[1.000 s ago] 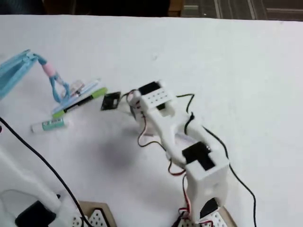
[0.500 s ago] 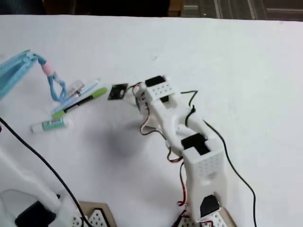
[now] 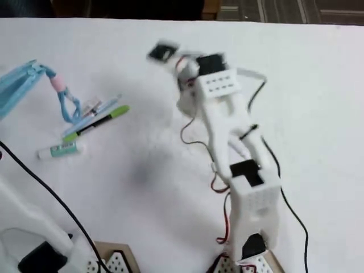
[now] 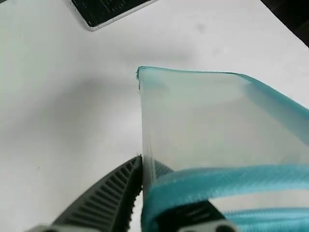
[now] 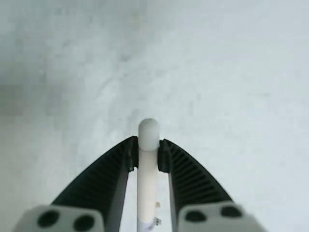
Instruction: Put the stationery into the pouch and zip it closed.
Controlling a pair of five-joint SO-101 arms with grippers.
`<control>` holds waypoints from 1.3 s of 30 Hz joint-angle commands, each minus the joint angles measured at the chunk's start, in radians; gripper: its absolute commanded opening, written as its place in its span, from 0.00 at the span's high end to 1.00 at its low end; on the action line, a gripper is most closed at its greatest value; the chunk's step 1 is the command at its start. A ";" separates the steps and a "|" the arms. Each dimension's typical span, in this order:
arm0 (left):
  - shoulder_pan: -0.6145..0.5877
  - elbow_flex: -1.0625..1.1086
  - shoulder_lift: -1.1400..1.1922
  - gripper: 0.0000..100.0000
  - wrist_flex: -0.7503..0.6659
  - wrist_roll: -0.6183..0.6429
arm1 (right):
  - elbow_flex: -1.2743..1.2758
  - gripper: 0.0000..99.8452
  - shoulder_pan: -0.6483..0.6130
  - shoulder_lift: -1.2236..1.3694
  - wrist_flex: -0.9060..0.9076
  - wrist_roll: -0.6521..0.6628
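Note:
My left gripper (image 4: 145,166) is shut on the lower edge of the translucent pouch (image 4: 207,121), which has a teal zipper band. In the high view the pouch (image 3: 14,85) lies at the far left edge, and a blue strap with a pink bead (image 3: 60,86) trails from it. Beside the strap lie a green-tipped marker (image 3: 96,121) and other pens, with a small white tube (image 3: 60,149) in front of them. My right gripper (image 5: 148,145) is shut on a white pen (image 5: 147,166) above bare tabletop. The right arm (image 3: 219,85) stretches toward the table's back, well right of the pens.
A white cloth covers the table (image 3: 307,85). The left arm's base (image 3: 28,239) and a black cable (image 3: 51,190) occupy the front left corner. A dark flat device (image 4: 111,9) lies on the table beyond the pouch in the left wrist view.
The right arm has lifted away from the pens and swung toward the table's back and right. The pouch and the left arm have not moved.

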 commanded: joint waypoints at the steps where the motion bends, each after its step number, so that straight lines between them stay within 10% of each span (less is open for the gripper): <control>1: 0.013 -0.031 -0.041 0.98 -0.002 0.008 | -0.210 0.98 0.019 -0.171 0.044 -0.149; 14: 0.119 -0.034 -0.041 0.98 0.002 0.011 | -0.222 0.98 0.027 -0.696 0.042 -0.750; 24: 0.225 -0.031 -0.036 0.98 -0.002 0.012 | -0.224 0.98 -0.171 -0.912 0.022 -0.904; 39: 0.318 -0.031 -0.035 0.98 -0.005 0.011 | 0.180 0.98 -0.246 -1.353 0.041 -0.669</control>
